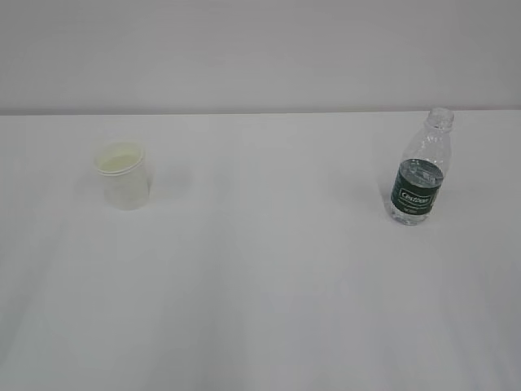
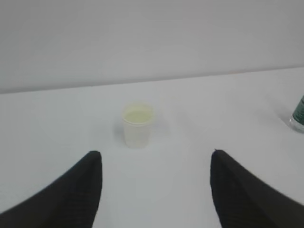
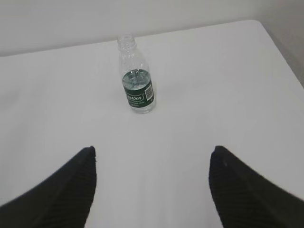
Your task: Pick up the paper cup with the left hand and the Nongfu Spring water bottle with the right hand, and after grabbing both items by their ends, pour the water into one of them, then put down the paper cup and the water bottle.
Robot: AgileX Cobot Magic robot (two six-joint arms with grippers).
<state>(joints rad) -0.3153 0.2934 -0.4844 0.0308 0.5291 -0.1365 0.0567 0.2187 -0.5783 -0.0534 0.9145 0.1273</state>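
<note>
Paper cup (image 1: 122, 175) stands upright on the white table (image 1: 260, 285), toward its left side and nearer the far edge than the near one. Rim up. The inside looks pale yellowish; whether it holds any liquid cannot be told from the exterior view or the left wrist view.

Water bottle (image 1: 419, 171) stands upright toward the right side of the table, near the far edge and well apart from the cup. No cap on the neck. Water (image 3: 137, 88) shows inside at about label height, so the bottle is only partly full.

Left hand (image 2: 154, 190): jaws spread wide, nothing between them. The cup sits ahead of the gap, roughly centred, clear of both fingers (image 2: 71, 194). The bottle's base just shows at the right edge of that view.

Right hand (image 3: 152, 190): jaws likewise wide apart and empty. The bottle stands ahead of the gap, a little left of centre, with no contact. The table's far right corner is visible beyond it.

Neither arm appears in the exterior view, so both sit back from the objects.

Progress, judged from the layout: both objects rest on the table ungripped and both grippers are empty. That fits a start with nothing yet picked up. It fits equally a finish with both things set down again; the pictures do not settle it. If at the start, everything is left to do: close in, grasp the cup with the left and the bottle with the right, lift, pour, set down.
</note>
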